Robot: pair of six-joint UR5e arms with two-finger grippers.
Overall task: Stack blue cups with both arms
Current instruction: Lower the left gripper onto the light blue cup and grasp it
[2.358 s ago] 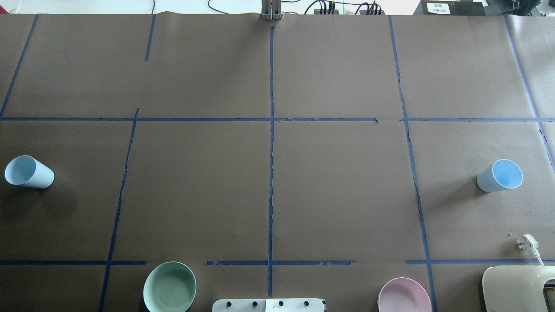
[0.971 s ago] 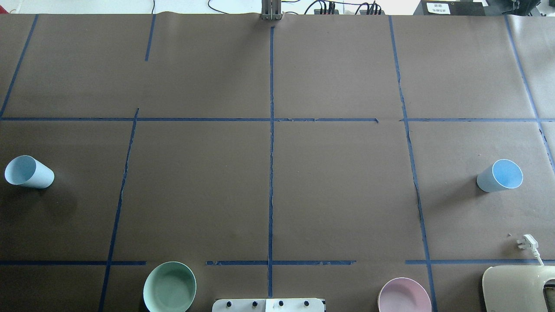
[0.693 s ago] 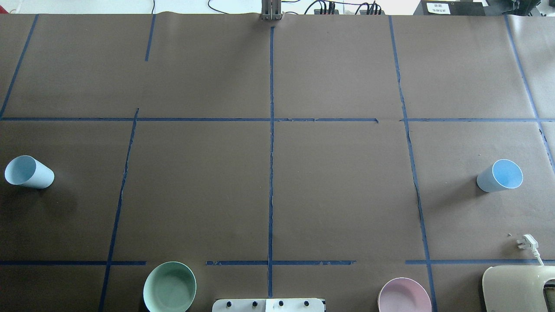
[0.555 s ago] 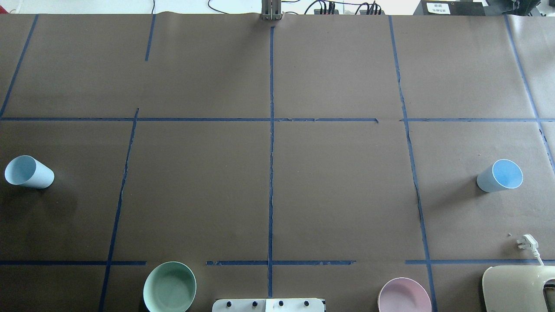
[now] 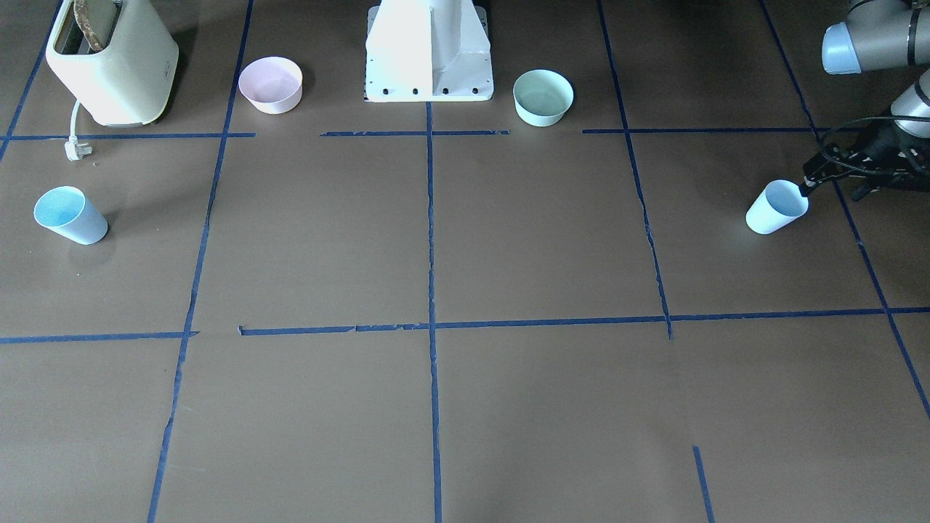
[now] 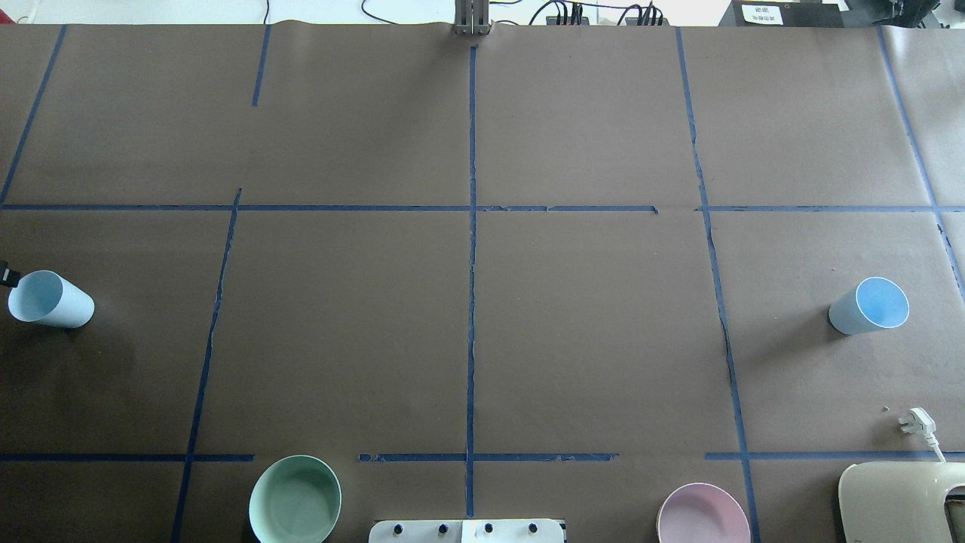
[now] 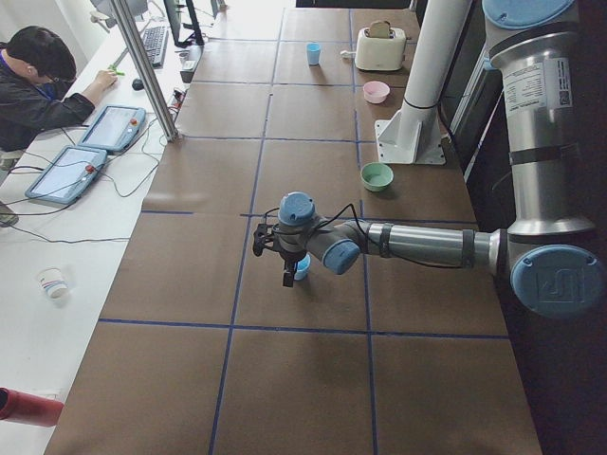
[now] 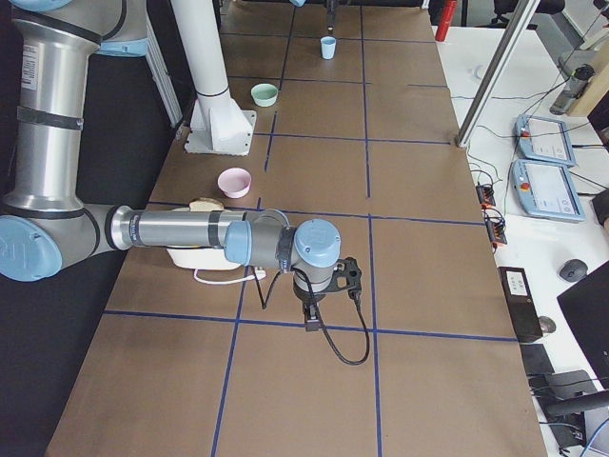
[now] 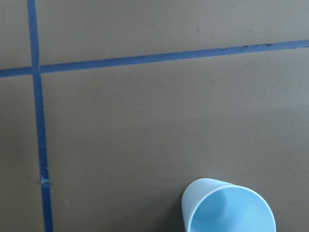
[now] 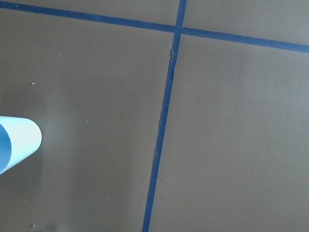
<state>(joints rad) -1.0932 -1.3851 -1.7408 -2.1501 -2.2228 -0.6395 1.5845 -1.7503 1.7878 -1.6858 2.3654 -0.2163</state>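
One pale-blue cup [image 5: 776,209] stands upright on the robot's left side of the brown table; it also shows in the overhead view [image 6: 53,300] and the left wrist view [image 9: 229,208]. My left gripper [image 5: 833,192] hangs just outboard of it, its two black fingers apart, and one fingertip [image 6: 6,275] is at the cup's rim. The second blue cup [image 5: 69,214] stands upright far on the robot's right [image 6: 867,305] and at the left edge of the right wrist view [image 10: 17,142]. My right gripper [image 8: 311,322] points down near it; it is open.
A mint-green bowl [image 5: 543,96] and a pink bowl [image 5: 270,83] flank the white pedestal [image 5: 429,51]. A cream toaster [image 5: 109,62] with a loose white plug [image 5: 75,149] stands beside the right cup. An operator [image 7: 38,81] sits at the side bench.
A black fingertip of my left gripper has come into the overhead view at the left edge, next to the left cup. Both cups stand where they were.
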